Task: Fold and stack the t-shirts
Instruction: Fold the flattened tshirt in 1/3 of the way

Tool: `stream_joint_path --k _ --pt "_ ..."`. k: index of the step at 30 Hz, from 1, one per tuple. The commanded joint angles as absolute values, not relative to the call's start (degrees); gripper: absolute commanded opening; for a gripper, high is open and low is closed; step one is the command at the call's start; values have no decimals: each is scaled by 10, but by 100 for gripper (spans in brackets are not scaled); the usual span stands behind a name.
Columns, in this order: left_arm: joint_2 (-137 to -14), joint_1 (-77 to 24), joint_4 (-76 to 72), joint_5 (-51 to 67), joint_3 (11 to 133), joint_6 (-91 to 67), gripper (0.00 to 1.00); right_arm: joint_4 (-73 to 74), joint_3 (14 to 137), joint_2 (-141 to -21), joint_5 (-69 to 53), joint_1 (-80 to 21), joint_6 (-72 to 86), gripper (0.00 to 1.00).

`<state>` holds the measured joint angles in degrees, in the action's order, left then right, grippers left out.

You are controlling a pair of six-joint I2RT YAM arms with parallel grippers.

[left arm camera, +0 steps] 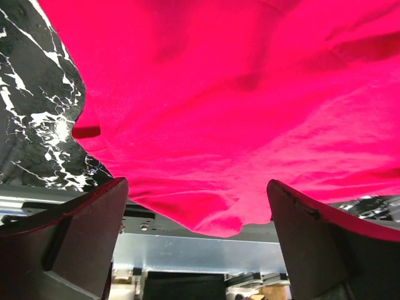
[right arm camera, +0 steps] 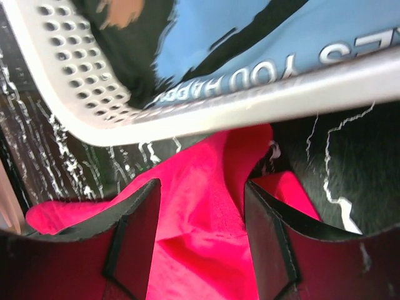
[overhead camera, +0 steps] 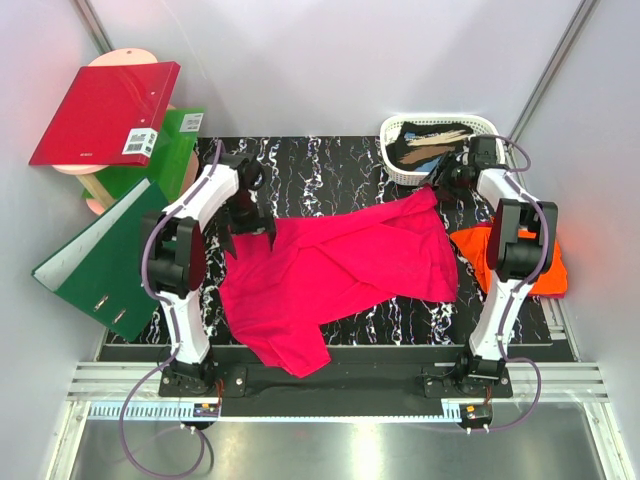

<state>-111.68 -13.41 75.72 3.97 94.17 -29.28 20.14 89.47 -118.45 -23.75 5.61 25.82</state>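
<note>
Magenta t-shirt [overhead camera: 340, 270] lies spread, unfolded, across bench [overhead camera: 330, 165] ctr, with one corner trailing to 7 o'clock at the near edge. Orange t-shirt [overhead camera: 473, 243] is bunched at 3 o'clock, partly under R arm. Left end effector [left arm camera: 197, 187], 10 o'clock, at shirt's L edge: released, fingers wide apart, cloth lying beyond them. Right end effector [right arm camera: 203, 187], 1 o'clock, over shirt's far R corner: released, fingers parted, cloth beneath, not pinched. White basket [overhead camera: 395, 165] is just beyond, at far edge.
</note>
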Motion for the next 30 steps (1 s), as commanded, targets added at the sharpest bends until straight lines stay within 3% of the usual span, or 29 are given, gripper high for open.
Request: stream_joint_path --k 1,2,3,4,25,27,28,29,30 --pt "-1121 -136 778 11 963 -283 83 185 937 -1212 -250 53 265 62" --pt "-1123 -136 780 9 965 -283 75 183 939 -1216 -251 53 265 62" --pt "-1125 -136 783 9 969 -281 46 184 945 -1223 -250 53 266 62" --pt "-1128 -136 787 4 972 -282 2 183 947 -1227 -250 53 267 62" --pt "-1161 -162 836 -38 973 -256 0 168 961 -1274 -196 45 270 60" --pt "-1153 -162 835 -39 962 -258 0 144 969 -1268 -214 41 271 51" --pt "-1151 -162 835 -40 960 -258 0 132 967 -1263 -232 40 272 20" --pt "-1149 -162 833 -40 957 -258 0 111 965 -1258 -233 34 274 6" --pt "-1146 -163 833 -40 954 -258 0 107 968 -1250 -233 32 281 0"
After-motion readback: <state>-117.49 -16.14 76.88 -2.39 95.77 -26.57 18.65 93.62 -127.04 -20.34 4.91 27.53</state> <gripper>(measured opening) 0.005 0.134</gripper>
